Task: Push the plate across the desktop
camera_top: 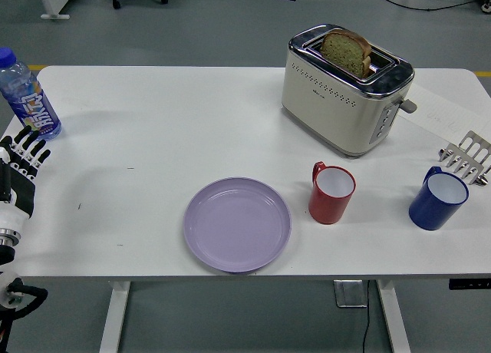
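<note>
- One round lilac plate (237, 224) lies flat near the near edge of the white rectangular table (192, 123), a little left of the table's middle and empty.
- Two mugs stand to the right of it: one red mug with a white inside (331, 192) just beside the plate's right rim, not touching it, and one dark blue mug (437, 199) further right near the table's right end.
- One cream and chrome two-slot toaster (345, 89) sits at the far right half of the table, set at an angle, with one slice of brown bread (346, 52) standing up out of a slot.
- One clear plastic water bottle with a blue cap and colourful label (27, 98) stands upright at the far left corner.
- One metal slotted utensil (465, 156) lies at the right edge, behind the blue mug.
- One robot hand is in view: the black and white left hand (17, 180) at the left edge of the table, just nearer than the bottle.
- Its fingers (31, 143) are stretched out straight and slightly apart, pointing away toward the far side, holding nothing.
- The plate lies well apart from those fingers, to their right and somewhat nearer the table's front edge, with bare tabletop between.
- Being round, the plate has no long axis and no pointing direction; it faces upward.
</note>
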Robot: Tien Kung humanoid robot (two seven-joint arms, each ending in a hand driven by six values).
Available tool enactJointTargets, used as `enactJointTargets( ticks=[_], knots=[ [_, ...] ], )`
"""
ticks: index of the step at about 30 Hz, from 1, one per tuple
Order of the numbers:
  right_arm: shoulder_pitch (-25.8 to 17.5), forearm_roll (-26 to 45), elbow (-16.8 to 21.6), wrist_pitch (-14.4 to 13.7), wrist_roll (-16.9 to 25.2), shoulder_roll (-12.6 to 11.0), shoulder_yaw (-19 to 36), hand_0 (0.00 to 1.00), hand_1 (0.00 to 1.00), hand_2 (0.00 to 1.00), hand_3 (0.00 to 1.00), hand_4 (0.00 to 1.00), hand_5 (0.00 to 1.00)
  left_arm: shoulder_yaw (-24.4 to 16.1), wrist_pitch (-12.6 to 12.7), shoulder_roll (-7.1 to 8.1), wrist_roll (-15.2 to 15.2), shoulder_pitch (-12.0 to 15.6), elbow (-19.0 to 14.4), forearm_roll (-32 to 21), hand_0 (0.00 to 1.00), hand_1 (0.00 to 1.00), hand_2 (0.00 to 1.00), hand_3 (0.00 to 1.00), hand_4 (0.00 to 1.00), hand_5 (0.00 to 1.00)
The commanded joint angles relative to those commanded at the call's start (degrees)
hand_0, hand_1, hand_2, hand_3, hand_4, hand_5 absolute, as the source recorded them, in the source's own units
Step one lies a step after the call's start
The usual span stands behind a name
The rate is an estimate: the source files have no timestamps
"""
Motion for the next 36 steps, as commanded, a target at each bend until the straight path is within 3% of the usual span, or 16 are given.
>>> enactJointTargets(
  ticks=[12,36],
  knots=[
    [0.3,-0.32,0.0,0.03,-0.03,0.18,0.36,0.631,0.564,0.657,0.612,0.169,0.318,-5.27,-1.94,-0.36,0.55,1.09,-1.14,3.31,0.814,0.834,0.859,0.812,0.488,0.998],
    [0.54,-0.19,0.0,0.0,0.03,0.15,0.31,0.632,0.565,0.657,0.612,0.169,0.318,-6.56,-1.25,-0.84,0.91,1.34,-1.05,3.11,0.803,0.815,0.845,0.803,0.49,0.998]
  ],
)
